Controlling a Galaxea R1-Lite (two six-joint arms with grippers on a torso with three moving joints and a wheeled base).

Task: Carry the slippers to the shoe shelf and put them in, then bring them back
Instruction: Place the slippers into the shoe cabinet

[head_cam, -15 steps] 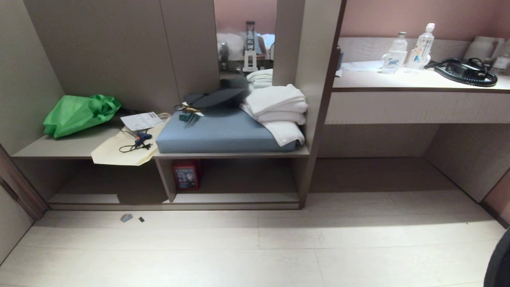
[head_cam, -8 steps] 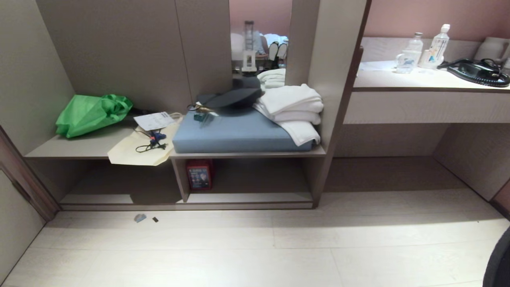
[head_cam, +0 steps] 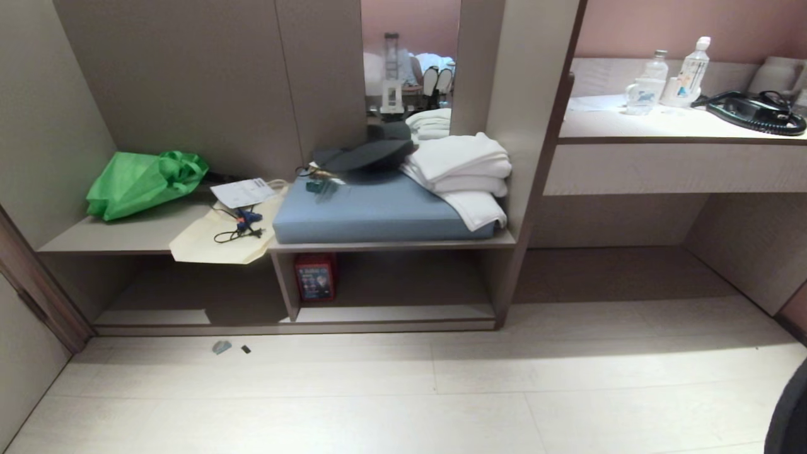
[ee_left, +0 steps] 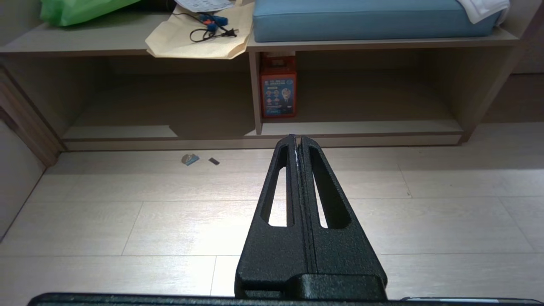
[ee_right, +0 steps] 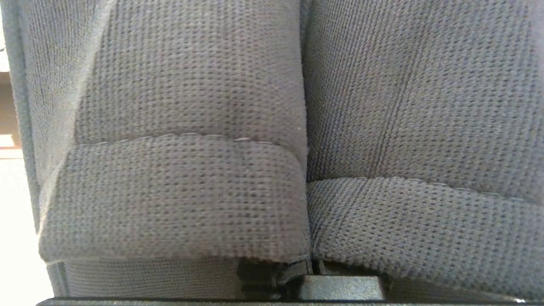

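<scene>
Since half a second earlier, almost nothing is seen to have shifted; the whole scene sits only slightly differently in the head view, and no object has been moved.

A low taupe shoe shelf is seen ahead on a pale plank floor, with two wide shallow compartments split by an upright panel. A small red box is stood in the right compartment, just beside the divider. On the shelf's top board, a green bag is laid at the far left corner, a cream tote bag overhangs the front edge, and a blue cushion is set on the right half, with folded white towels piled at its right end. To the right, a counter is seen carrying bottles and a black coiled cord.

The left hand is held low over the floor, its fingers pressed fully together and empty, pointed at the shelf's base board. The right hand is fully closed, and the slippers, dark grey knit, are held side by side in it, filling the right wrist view.
</scene>
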